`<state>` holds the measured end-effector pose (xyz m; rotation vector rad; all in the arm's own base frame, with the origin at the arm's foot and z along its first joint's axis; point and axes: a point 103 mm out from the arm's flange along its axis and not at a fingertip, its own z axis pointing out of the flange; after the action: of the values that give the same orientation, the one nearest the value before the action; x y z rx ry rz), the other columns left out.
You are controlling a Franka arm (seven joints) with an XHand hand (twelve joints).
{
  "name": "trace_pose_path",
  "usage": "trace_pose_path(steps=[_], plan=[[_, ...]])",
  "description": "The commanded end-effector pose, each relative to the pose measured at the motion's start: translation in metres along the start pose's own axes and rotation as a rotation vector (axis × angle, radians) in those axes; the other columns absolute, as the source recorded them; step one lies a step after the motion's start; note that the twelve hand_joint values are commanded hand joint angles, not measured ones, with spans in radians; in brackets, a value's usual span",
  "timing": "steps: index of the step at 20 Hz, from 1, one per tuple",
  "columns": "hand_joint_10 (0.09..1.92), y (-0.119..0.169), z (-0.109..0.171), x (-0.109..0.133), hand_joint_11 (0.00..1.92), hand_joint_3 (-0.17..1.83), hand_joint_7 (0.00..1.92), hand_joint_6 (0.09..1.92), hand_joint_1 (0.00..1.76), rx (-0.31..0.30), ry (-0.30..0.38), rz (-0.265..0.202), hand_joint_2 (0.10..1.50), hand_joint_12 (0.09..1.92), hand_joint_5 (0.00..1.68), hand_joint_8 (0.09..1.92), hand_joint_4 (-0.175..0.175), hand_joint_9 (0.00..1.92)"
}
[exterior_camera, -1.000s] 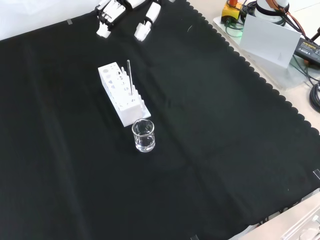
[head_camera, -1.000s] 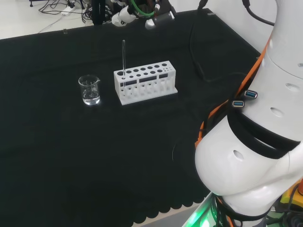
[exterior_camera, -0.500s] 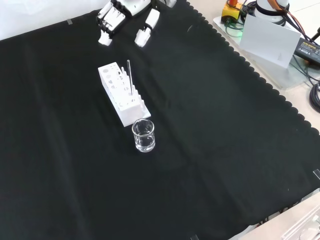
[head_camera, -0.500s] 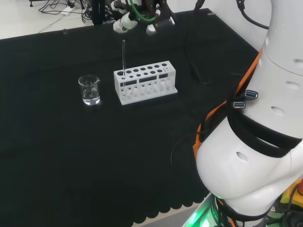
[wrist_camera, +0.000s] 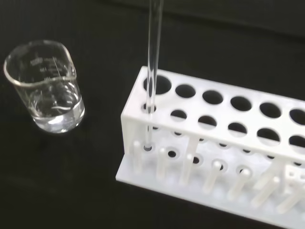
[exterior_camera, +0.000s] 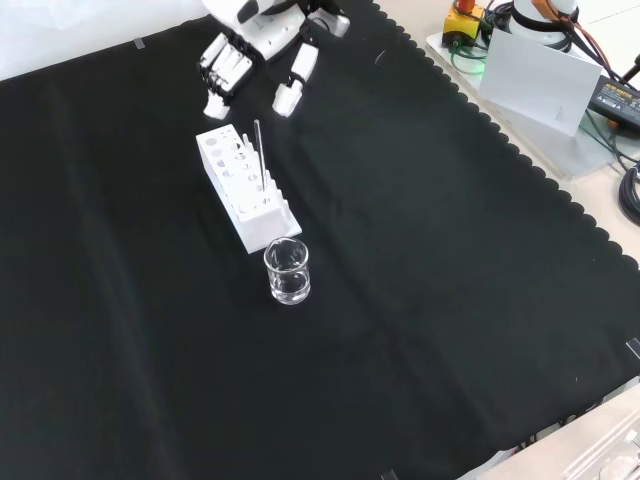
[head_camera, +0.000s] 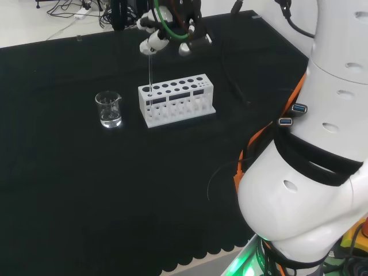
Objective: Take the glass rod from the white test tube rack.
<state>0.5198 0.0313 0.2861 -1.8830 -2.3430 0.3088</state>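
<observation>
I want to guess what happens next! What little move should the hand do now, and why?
Probably the hand should come a bit closer to the top of the glass rod and bring its fingers around it. The rod stands upright in an end hole of the white rack, beside the beaker, and the open hand is near the rod's top without holding it.

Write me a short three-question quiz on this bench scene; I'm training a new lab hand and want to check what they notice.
1. True or false: the glass rod lies flat on the cloth.
2. In the front view, which stands nearer the camera: A) the white test tube rack or B) the beaker?
3. Fill in: the robot hand is ____ the rod: touching or apart from?

Key:
1. False; it stands upright in an end hole of the rack.
2. B.
3. Apart from; its fingers hang open above the rack's far end.
</observation>
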Motion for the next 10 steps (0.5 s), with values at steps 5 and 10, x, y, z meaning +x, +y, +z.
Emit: trace_pose_path(steps=[5,10], plan=[[0.77,0.005,0.026,0.004,0.18,-0.17,0.21,0.09,0.55,0.036,0.009,-0.013,1.21,1.42,0.32,0.76,-0.128,0.38],[0.78,0.010,0.034,0.002,0.19,-0.17,0.23,0.09,0.55,0.059,0.012,-0.011,1.22,1.42,0.33,0.77,-0.125,0.42]])
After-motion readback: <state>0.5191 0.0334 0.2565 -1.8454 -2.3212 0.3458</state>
